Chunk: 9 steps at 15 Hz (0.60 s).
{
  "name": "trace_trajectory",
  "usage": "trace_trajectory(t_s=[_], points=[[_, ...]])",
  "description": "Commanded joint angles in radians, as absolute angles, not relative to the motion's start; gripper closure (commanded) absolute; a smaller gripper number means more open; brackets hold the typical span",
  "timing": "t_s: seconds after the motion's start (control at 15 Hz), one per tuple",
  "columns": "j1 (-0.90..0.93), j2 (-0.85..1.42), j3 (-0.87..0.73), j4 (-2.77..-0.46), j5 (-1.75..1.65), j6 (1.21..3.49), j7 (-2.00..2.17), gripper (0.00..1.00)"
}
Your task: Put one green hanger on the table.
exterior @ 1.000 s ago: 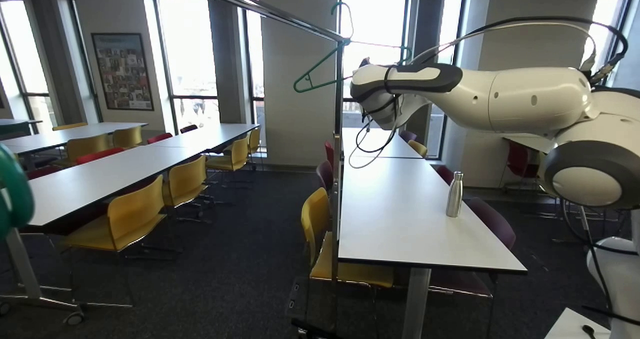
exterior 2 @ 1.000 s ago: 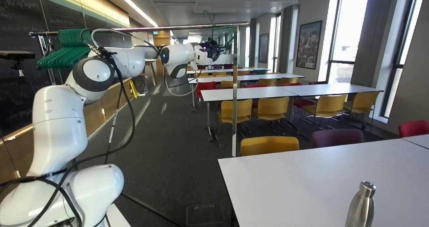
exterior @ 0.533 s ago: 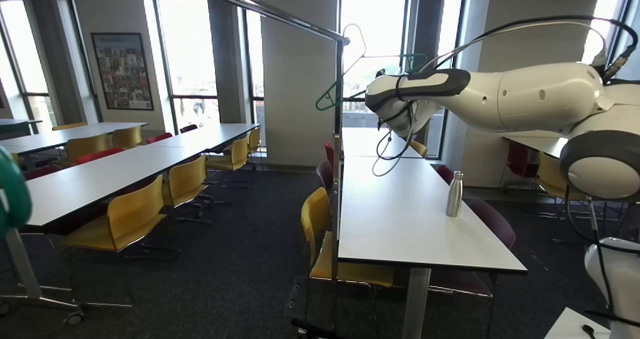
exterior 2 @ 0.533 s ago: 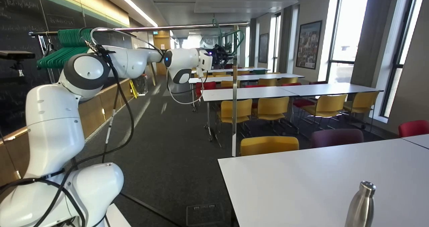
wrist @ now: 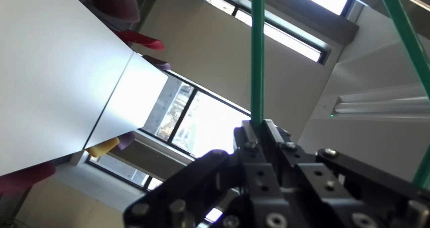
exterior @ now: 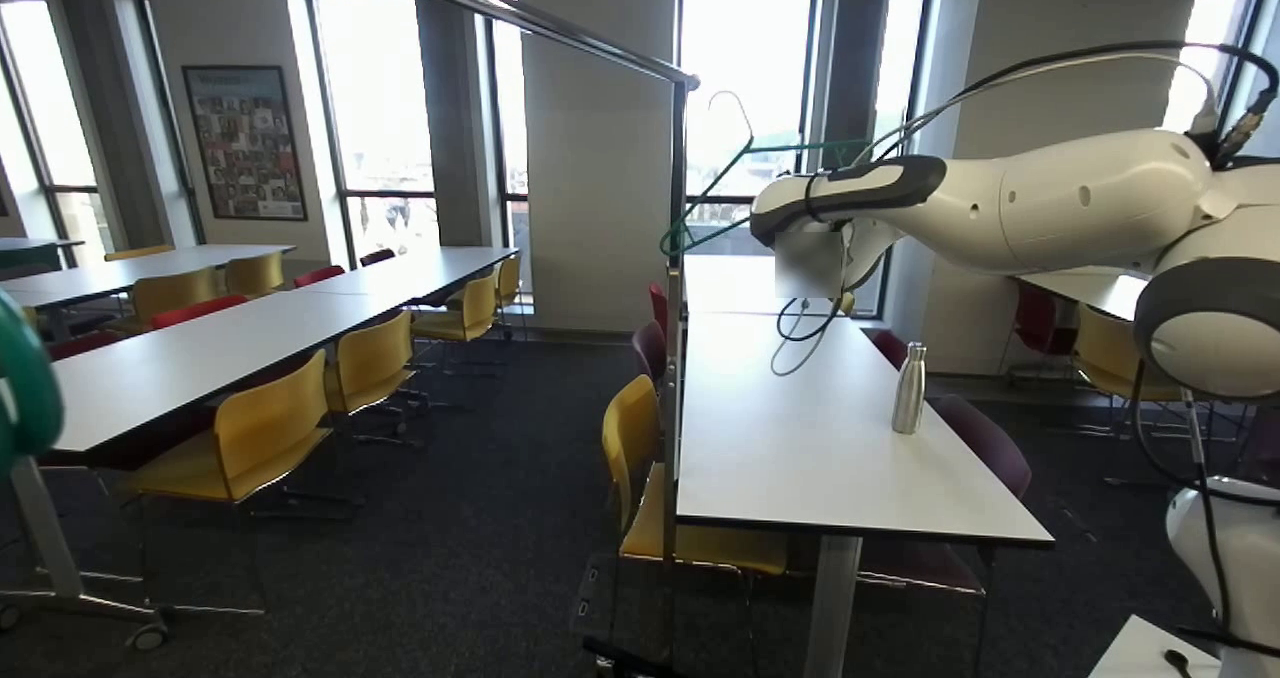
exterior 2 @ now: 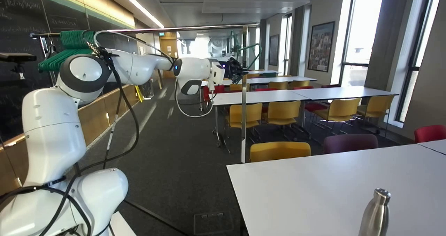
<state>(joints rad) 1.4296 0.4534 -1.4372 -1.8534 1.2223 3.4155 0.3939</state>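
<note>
The fingers (wrist: 249,131) pinch a thin bar of the green hanger (wrist: 258,60) between their tips, so it is in hand, up in the air. The white table (exterior: 800,423) lies below their level, its length running toward the windows (exterior: 745,38); in the wrist view its top fills the left side, well apart from the held bar. The clothes rack (exterior: 560,32) stands just beside it, and in an exterior view the hanger's lower corner overlaps the rack's post (exterior: 675,328); I cannot tell whether they touch. There is only the one arm (exterior: 1060,198), reaching in high, so it is the nearer by default. The coming move turns on how the hanger lies: it spreads upward and out to the sides from the fingers, hook uppermost and seemingly free of the rack, frame roughly upright, with what looks like its long lower bar set crosswise to the table's length. Setting it flat should, I judge, call for lowering and then tipping the frame over, clear of the silver bottle (exterior: 909,390) near the tabletop's edge.
</note>
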Motion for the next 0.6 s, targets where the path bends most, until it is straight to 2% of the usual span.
trace_trajectory(t_s=[0.0, 0.27, 0.53], points=[[1.571, 0.37, -1.551, -1.951, 1.27, 3.295, 0.371, 0.98], [1.641, 0.504, -1.748, -2.073, 1.23, 2.989, 0.495, 0.98], [1.636, 0.603, -1.847, -2.115, 1.124, 2.794, 0.6, 0.98]])
